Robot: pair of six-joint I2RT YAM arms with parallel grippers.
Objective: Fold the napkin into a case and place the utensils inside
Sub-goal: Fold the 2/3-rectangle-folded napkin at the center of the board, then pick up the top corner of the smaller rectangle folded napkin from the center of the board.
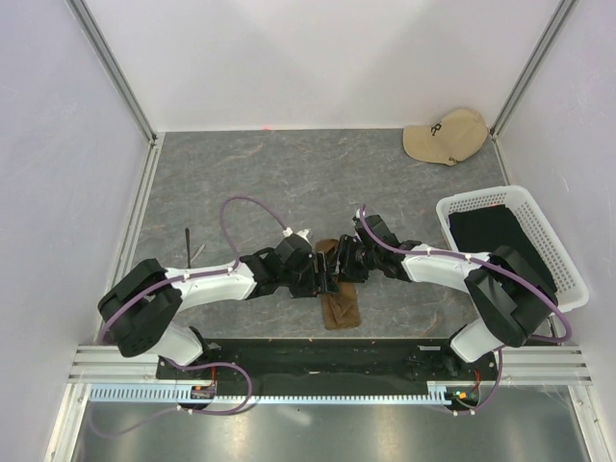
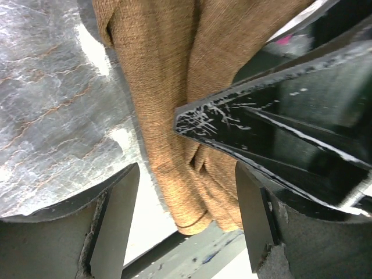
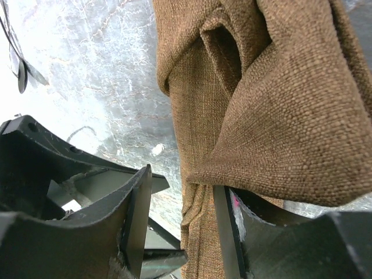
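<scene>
The olive-brown napkin (image 1: 340,308) lies as a narrow, bunched strip at the table's near middle, its far end lifted between both grippers. My left gripper (image 1: 313,272) is open, and its fingers straddle the napkin's rumpled end (image 2: 168,116) without closing on it. My right gripper (image 1: 345,260) is open. A fold of the napkin (image 3: 290,116) hangs over its right finger (image 3: 224,226), and the strip runs down between its fingers. The right gripper's black finger (image 2: 273,133) shows in the left wrist view, against the cloth. A slim dark utensil (image 1: 190,245) lies far left on the table. No shiny fork is clearly visible.
A beige cap (image 1: 445,135) sits at the back right corner. A white mesh basket (image 1: 515,195) holding black fabric (image 1: 496,231) stands at the right. White walls and metal rails enclose the grey table (image 1: 289,173). A dark slim object (image 3: 20,67) shows at the right wrist view's top left.
</scene>
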